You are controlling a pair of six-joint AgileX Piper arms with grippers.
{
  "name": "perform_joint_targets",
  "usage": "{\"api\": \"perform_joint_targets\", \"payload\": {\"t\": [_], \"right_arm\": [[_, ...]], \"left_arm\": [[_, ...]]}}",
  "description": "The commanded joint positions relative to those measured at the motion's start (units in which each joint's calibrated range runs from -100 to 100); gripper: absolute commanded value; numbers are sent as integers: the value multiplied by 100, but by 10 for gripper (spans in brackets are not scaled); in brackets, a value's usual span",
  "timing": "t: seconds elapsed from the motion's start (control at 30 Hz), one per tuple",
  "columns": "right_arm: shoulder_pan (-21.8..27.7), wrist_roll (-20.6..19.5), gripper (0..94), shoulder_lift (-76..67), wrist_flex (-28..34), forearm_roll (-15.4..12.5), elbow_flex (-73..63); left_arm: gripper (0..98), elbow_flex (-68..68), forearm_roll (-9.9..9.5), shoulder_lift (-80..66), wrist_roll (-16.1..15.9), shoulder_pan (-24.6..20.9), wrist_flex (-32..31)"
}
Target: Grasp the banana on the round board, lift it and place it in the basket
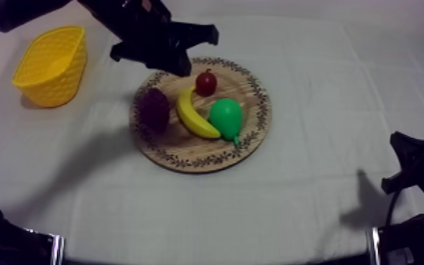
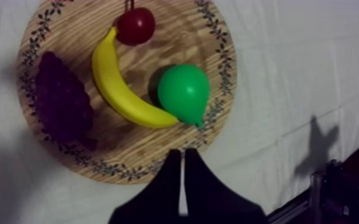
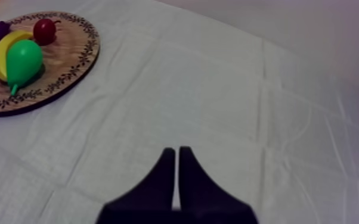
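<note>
The yellow banana (image 1: 194, 116) (image 2: 119, 83) (image 3: 6, 50) lies in the middle of the round wooden board (image 1: 253, 130) (image 2: 176, 42) (image 3: 68, 53), between the grapes and the pear. My left gripper (image 1: 183, 67) (image 2: 182, 158) hangs shut and holding nothing, well above the board, over its far left rim in the top view. The yellow basket (image 1: 51, 63) stands at the far left, with nothing showing inside. Low at the right, away from the board, my right gripper (image 1: 412, 165) (image 3: 177, 156) is shut over bare cloth.
On the board with the banana are dark purple grapes (image 1: 153, 109) (image 2: 62, 104), a green pear (image 1: 225, 116) (image 2: 183, 93) touching the banana, and a small red fruit (image 1: 206, 82) (image 2: 135, 25) at its far tip. Bare cloth lies between board and basket.
</note>
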Motion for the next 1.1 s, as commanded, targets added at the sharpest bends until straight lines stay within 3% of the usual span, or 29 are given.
{"api": "perform_joint_targets", "payload": {"t": [0.0,0.2,0.43,0.63,0.87,1.07], "right_arm": [[-1,-1,4,-1,1,0,4],[-1,-1,4,-1,1,0,4],[-1,-1,4,-1,1,0,4],[-1,3,4,-1,1,0,4],[-1,3,4,-1,1,0,4],[-1,4,4,-1,1,0,4]], "left_arm": [[0,-249,-6,25,33,11,142],[46,-373,-41,69,72,-14,286],[316,-329,-82,145,-45,-17,315],[453,-218,-44,274,-113,-86,324],[506,-189,14,819,-127,-186,316],[532,-322,186,1614,-232,-262,156]]}}
